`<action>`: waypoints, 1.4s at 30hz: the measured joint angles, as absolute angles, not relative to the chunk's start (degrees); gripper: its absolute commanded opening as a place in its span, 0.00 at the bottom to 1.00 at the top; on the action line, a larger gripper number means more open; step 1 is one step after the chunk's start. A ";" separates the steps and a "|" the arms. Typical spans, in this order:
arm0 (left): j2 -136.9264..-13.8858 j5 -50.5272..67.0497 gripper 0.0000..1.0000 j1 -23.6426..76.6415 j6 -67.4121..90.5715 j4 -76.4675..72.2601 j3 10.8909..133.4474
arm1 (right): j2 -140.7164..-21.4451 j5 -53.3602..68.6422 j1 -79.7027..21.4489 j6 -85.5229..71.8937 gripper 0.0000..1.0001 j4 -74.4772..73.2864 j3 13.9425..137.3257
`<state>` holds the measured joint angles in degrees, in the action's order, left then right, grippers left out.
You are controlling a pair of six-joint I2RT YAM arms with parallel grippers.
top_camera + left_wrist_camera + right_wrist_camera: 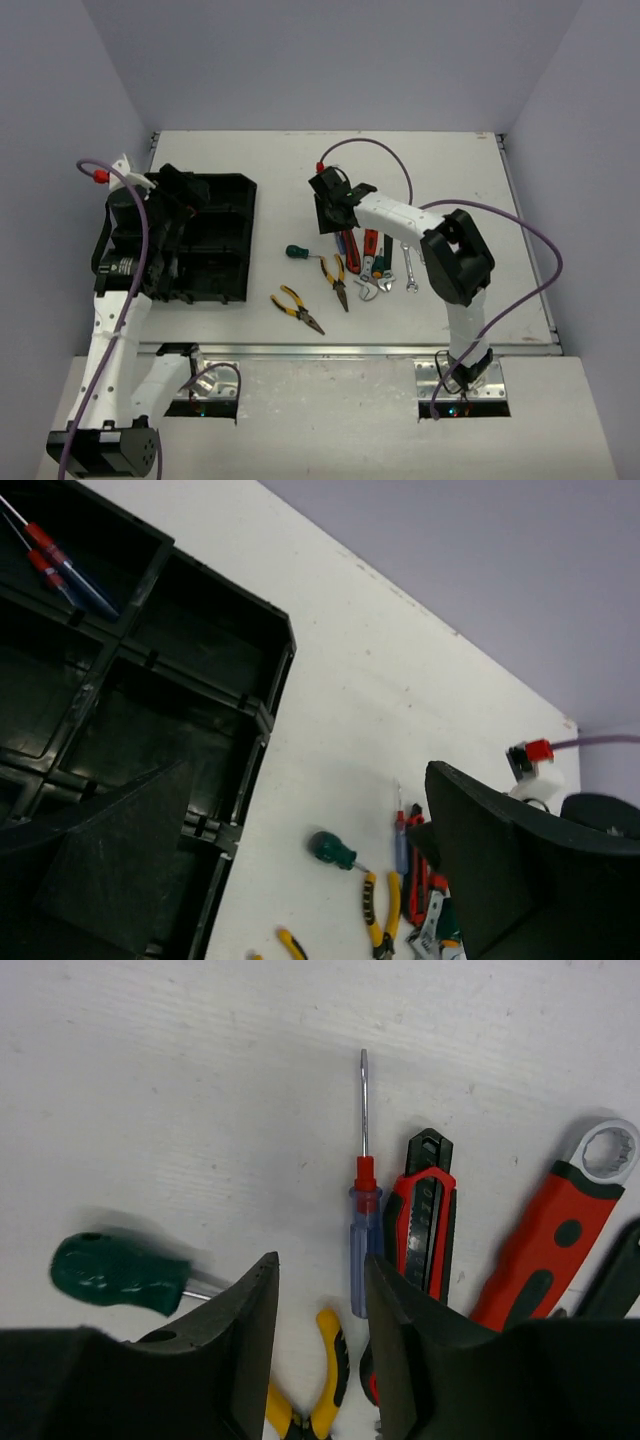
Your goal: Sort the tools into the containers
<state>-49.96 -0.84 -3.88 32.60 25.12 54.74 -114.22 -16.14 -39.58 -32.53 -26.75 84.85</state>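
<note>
Spotted right gripper narrowed, gripping nothing, over slim blue-and-red-handled slotted screwdriver among tools on white surface right of black plastic organizer tray; left gripper wide, empty, above that tray.

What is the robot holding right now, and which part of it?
Nothing is held. The left gripper and right gripper both stand open and empty.

The left arm and right arm wear white moulded shells, joined by bulky black motor housings. A purple cable runs to a red-capped plug just behind each matte black hand, whose two fingers are broad wedges.
</note>
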 measured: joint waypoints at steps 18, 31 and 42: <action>-42.43 4.25 1.00 -3.81 25.06 28.30 42.89 | -126.20 -14.89 -36.68 -31.52 0.00 -33.56 91.83; -54.48 29.52 1.00 -2.40 34.45 7.73 37.77 | -116.82 -10.01 -36.60 -26.34 0.00 -31.20 87.87; -61.93 32.20 0.79 15.51 47.61 -14.86 36.76 | -84.61 19.63 -38.78 -23.28 0.00 -6.97 63.38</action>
<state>-61.93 32.20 15.51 47.61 -14.86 36.76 -84.61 19.63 -38.78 -23.28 -6.97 63.38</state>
